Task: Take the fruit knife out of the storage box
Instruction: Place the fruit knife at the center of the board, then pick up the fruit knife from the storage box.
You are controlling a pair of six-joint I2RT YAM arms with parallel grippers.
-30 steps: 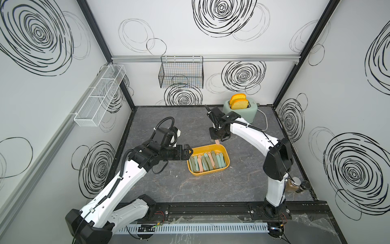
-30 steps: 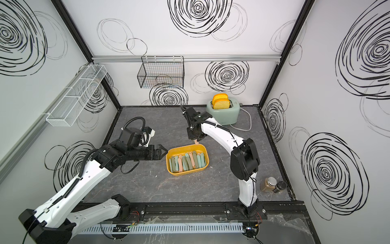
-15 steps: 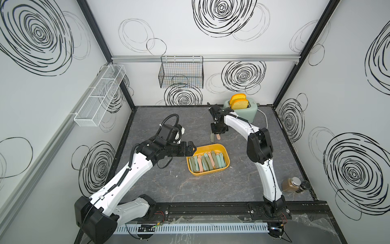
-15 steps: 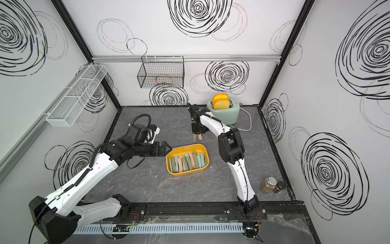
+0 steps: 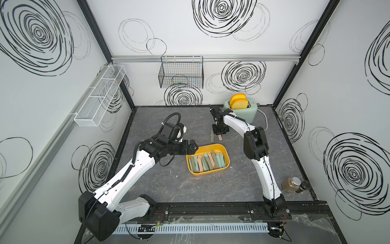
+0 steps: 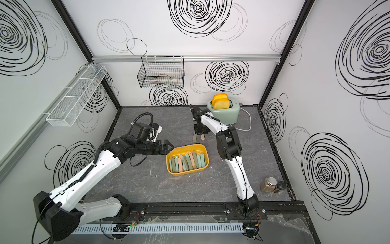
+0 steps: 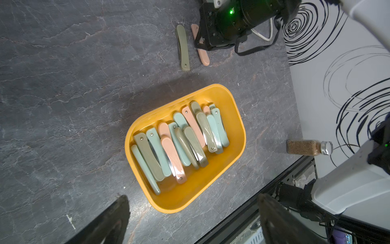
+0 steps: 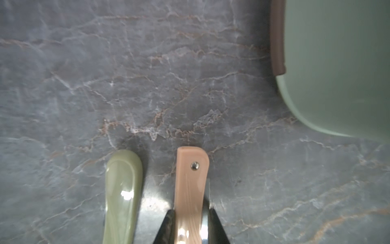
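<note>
The pink fruit knife, folded into its handle, sits between the fingers of the right gripper, which are closed narrowly on its sides; in the right wrist view one rivet shows near its free end and the dark marbled tabletop lies right under it, though whether the knife touches the surface cannot be told. In both top views this knife pokes out below the right gripper behind the storage box, well clear of it. Just beside it, apart from it and roughly parallel, an olive-green fruit knife lies flat on the tabletop. The storage box, a mustard-yellow tub with rounded corners, stands near the middle of the table and holds a packed row of folded knives in mint, olive and pink, overlapping one another. The left gripper hovers just beside the box's left rim with its jaws spread wide and nothing between them; its two dark fingers frame the box in the left wrist view. Behind the right gripper stands a pale green toaster with two slices of toast in it. Two spice jars stand near the right front corner. A black wire basket and a white mesh rack hang on the walls.
</note>
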